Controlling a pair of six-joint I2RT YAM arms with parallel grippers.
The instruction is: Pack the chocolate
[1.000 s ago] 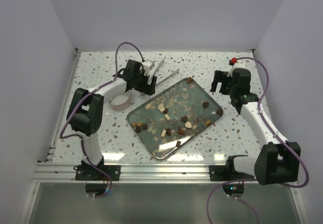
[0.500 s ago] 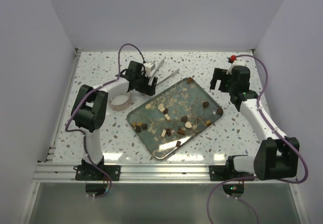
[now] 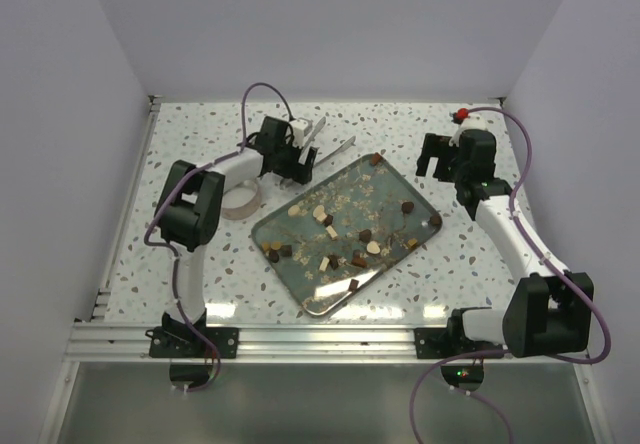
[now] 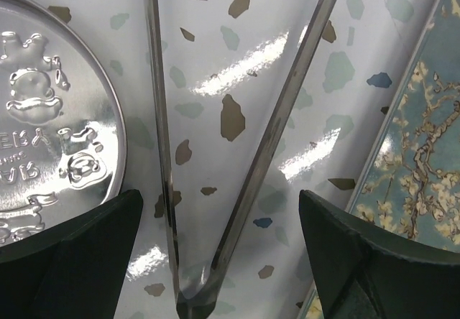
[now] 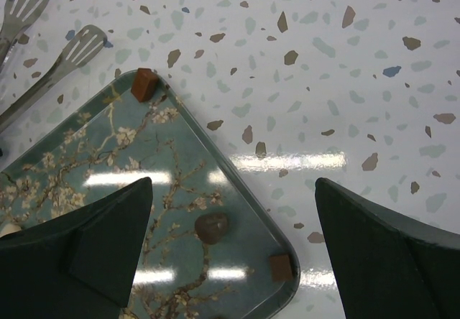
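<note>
Straddling the hinge end of the metal tongs (image 4: 277, 118), the left end effector (image 4: 223, 251) stands released. Its dark fingers (image 4: 72, 254) are clear of the two thin, polished blades, which spread in a V across the counter (image 4: 230, 46). An embossed round silver tin (image 4: 50, 118) lies just beside the tongs on one side, and the rim of the tray (image 4: 424, 154) on the other. The right end effector (image 5: 233, 243), likewise released and empty, hovers over the tray's far corner. The chocolate (image 3: 330, 232), small brown, tan and cream pieces, lies scattered on the tray. Compared with a second ago, the left arm has reached farther toward the tongs; the pieces lie unchanged. The tray is a rounded rectangle, teal with pale blossom print; the counter is glossy speckled terrazzo.
</note>
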